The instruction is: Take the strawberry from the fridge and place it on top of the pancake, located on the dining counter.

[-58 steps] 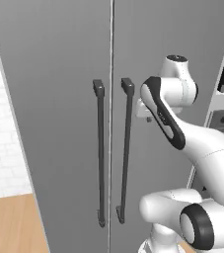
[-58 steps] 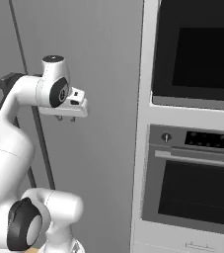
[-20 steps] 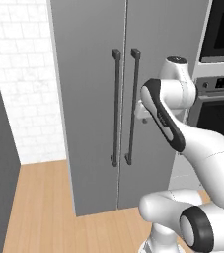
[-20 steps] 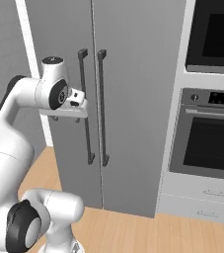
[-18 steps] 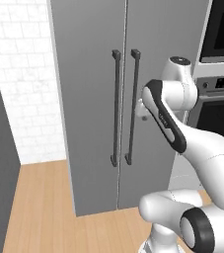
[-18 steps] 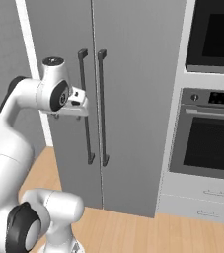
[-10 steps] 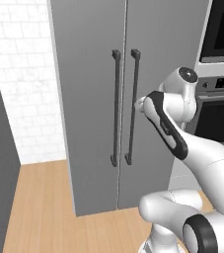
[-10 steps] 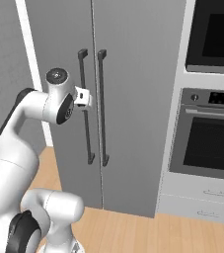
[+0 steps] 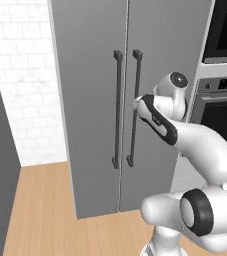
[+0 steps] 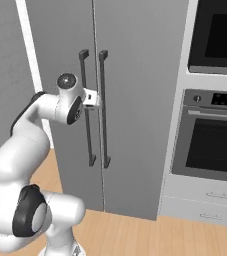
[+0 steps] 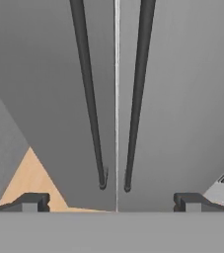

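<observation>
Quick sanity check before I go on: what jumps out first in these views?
The tall grey fridge dominates, both doors closed, its two dark bar handles running side by side along the centre seam. The end effector sits open, close in front of those handles, touching neither. A built-in oven stands right of the fridge.

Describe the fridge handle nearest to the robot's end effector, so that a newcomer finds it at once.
Find the tall grey fridge left of the wall ovens. Two dark vertical bars flank its centre seam. The wanted one is the right handle, on the oven side, with the open end effector just before it.
</observation>
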Available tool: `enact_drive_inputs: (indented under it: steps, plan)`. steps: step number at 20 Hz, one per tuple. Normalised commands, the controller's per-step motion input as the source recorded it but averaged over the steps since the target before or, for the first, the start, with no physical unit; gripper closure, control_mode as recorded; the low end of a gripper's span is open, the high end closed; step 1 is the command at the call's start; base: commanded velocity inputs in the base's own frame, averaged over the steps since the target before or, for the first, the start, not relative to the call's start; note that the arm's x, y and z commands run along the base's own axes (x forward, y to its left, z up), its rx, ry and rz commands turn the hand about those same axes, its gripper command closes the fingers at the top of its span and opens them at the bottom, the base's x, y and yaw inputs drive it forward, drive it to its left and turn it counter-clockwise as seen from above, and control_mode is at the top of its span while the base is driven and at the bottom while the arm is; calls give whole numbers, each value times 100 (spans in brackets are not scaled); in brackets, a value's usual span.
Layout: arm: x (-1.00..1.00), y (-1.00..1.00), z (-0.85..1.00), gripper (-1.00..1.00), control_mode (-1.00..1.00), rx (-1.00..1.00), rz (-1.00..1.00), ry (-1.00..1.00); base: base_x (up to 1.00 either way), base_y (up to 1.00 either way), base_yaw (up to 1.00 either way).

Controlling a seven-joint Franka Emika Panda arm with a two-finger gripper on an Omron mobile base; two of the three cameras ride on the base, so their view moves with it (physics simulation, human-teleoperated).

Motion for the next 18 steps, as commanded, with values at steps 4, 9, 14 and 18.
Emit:
enact_drive_inputs:
  steps: [4, 9, 14, 18]
  plan:
    - [45, -31, -2, -100, -100, 0, 0, 0, 0, 0, 0]
    - [31, -13, -9, -100, -100, 0, 0, -9, 0, 0, 0]
    - [35, 9, -9, -100, -100, 0, 0, -6, 0, 0, 0]
    - [39, 22, -5, -100, -100, 0, 0, -2, 0, 0, 0]
